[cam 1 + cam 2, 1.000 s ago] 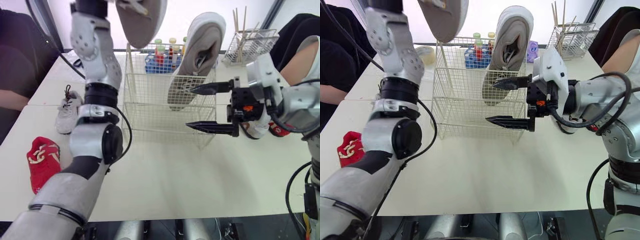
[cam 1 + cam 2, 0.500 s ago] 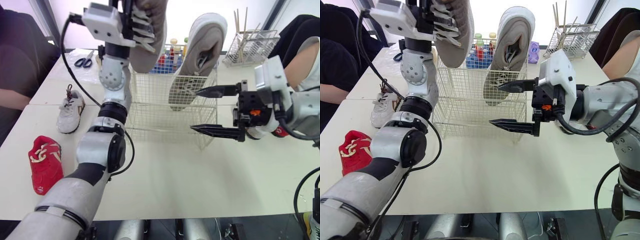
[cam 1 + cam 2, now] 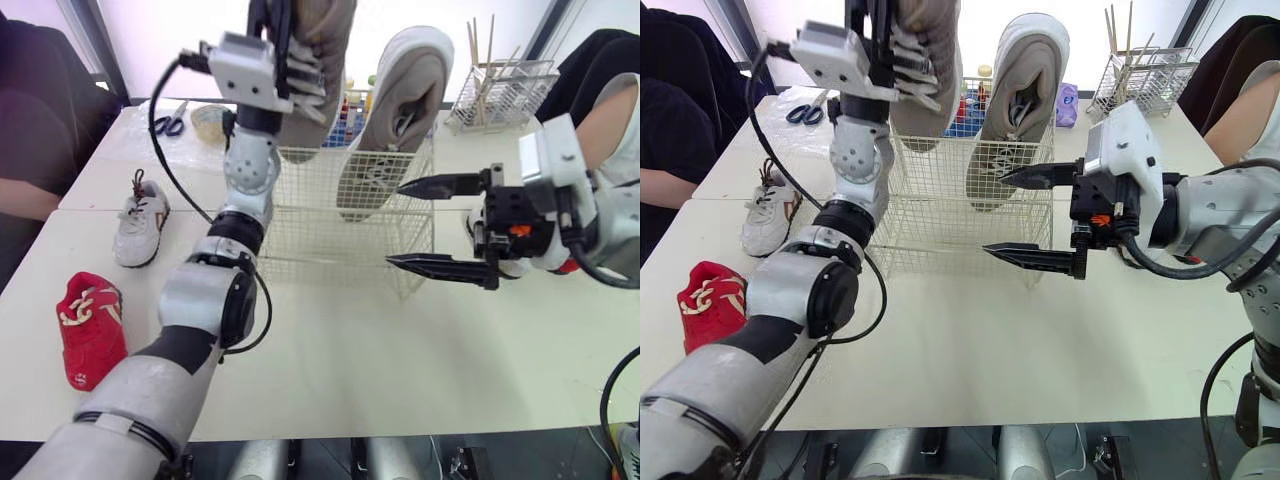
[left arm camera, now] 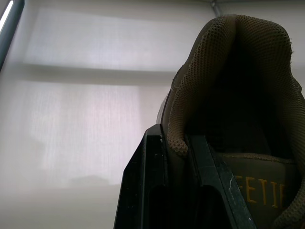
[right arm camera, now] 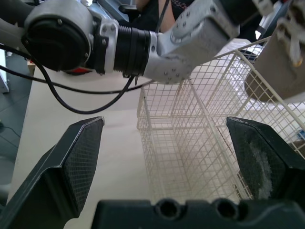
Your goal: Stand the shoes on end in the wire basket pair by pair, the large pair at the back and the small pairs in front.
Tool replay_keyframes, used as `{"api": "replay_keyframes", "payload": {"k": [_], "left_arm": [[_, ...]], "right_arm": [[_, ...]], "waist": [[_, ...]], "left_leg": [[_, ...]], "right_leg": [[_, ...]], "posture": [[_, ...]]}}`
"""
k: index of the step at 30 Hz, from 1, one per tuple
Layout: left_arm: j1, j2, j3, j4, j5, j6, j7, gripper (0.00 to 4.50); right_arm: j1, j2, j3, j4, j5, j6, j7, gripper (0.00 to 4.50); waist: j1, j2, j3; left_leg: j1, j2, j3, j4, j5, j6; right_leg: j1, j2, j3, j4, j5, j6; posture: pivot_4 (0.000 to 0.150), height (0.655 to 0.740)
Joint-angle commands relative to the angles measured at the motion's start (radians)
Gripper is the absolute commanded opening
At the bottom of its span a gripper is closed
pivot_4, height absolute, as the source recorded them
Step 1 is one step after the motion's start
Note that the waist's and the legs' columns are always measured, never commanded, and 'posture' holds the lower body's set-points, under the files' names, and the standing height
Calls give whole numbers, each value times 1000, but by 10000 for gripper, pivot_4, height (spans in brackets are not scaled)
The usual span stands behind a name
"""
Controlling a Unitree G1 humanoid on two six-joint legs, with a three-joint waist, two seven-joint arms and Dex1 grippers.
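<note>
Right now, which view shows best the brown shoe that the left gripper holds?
The left wrist view: the left gripper clamps the brown shoe by its heel collar. The eye views show its laces and side, raised at the wire basket, upper end cut off.

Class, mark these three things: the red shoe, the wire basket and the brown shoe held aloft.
red shoe [image 3: 90, 325]: left eye view, on its laced upper.
wire basket [image 3: 320, 245]: left eye view, on its front mesh wall.
brown shoe [image 3: 338, 50]: left eye view, on its side panel.
</note>
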Motion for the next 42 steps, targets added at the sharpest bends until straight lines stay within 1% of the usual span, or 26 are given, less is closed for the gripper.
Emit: {"api": "replay_keyframes", "payload": {"k": [1,2,3,6,7,11,12,14,18,21,25,29,32,36,39,41,42], "left_arm": [[38,-8,-13,-29,14,1,51,763],[58,-13,-14,-31,15,13,60,763],[74,-18,-16,-33,15,25,69,4650],[116,-27,-23,-51,5,67,64,17737],[129,-30,-27,-61,-3,78,51,23593],[184,-56,-13,-123,-86,173,-40,43696],[203,-57,-14,-150,-97,202,-55,44483],[242,-58,-11,-226,-133,264,-89,44483],[354,-42,-22,-472,-215,464,-180,44483],[458,-10,-41,-696,-279,682,-260,44483],[619,71,-67,-1036,-389,1063,-339,44483],[714,133,-80,-1242,-456,1308,-367,44483],[772,185,-32,-1389,-530,1449,-373,44483],[799,273,65,-1528,-692,1631,-393,44483],[792,368,154,-1600,-898,1796,-438,44483],[788,429,193,-1626,-1002,1870,-467,44483],[790,490,224,-1632,-1099,1935,-512,44483]], "right_arm": [[-32,-22,-22,-17,22,0,-16,45000],[-37,-21,-18,-15,23,1,-18,45000],[-42,-21,-13,-12,23,1,-20,45000],[-58,-18,3,-3,20,-2,-20,45000],[-63,-17,8,0,17,-4,-19,45000],[-79,-11,29,13,3,-14,-14,45000],[-84,-8,34,16,1,-17,-13,45000],[-89,-6,41,22,-3,-22,-10,45000],[-101,1,56,37,-15,-31,0,45000],[-102,7,65,50,-29,-47,14,45000],[-110,27,94,77,-56,-79,38,45000],[-125,44,119,102,-84,-105,61,45000],[-135,57,134,121,-103,-123,80,45000],[-133,53,136,144,-126,-137,99,45000],[-119,17,87,181,-151,-139,93,45000],[-114,5,54,203,-158,-130,77,45000],[-105,-8,31,222,-186,-123,41,45000]], "waist": [[-1,1,-1],[0,4,-3],[0,5,-4],[1,9,-8],[1,10,-11],[2,17,-21],[2,19,-24],[2,22,-27],[-2,23,-29],[-4,23,-29],[-4,23,-28],[1,23,-28],[-4,23,-28],[-4,23,-28],[-1,23,-27],[-2,23,-27],[-3,22,-27]], "left_leg": [[0,0,0,0,0,0],[0,0,0,0,0,0],[4,0,0,0,-1,1],[14,0,0,-1,-3,2],[14,0,0,0,-4,1],[15,0,0,0,-4,2],[15,0,0,0,-4,2],[15,0,0,0,-3,2],[15,0,0,0,-3,3],[15,0,0,0,-3,4],[13,0,0,0,-3,4],[13,0,-1,0,-3,4],[13,0,-1,0,-3,4],[13,0,-1,-1,-4,2],[13,0,-1,-1,-5,2],[13,0,-1,-1,-5,2],[13,0,-1,-1,-5,2]], "right_leg": [[0,0,0,0,0,0],[1,0,0,0,0,0],[4,0,0,0,0,0],[14,0,0,-3,0,0],[14,0,0,-3,0,0],[15,-1,0,-3,0,0],[15,-1,0,-3,0,0],[16,-1,0,-3,0,0],[15,-1,0,-3,0,0],[14,-1,0,-3,0,0],[12,-1,1,-3,0,0],[13,-1,1,-3,0,0],[12,-1,1,-4,0,0],[12,-1,1,-4,0,-1],[12,-1,1,-4,-1,-1],[13,-1,1,-5,-1,-1],[13,-1,1,-5,-1,-1]], "posture": [[1500,7400],[1500,7400],[1500,7400],[1500,7400],[1500,7400],[1500,7400],[1500,7400],[1500,7400],[1500,7400],[1500,7400],[1500,7400],[1500,7400],[1500,7400],[1500,7400],[1500,7400],[1500,7400],[1500,7400]]}}
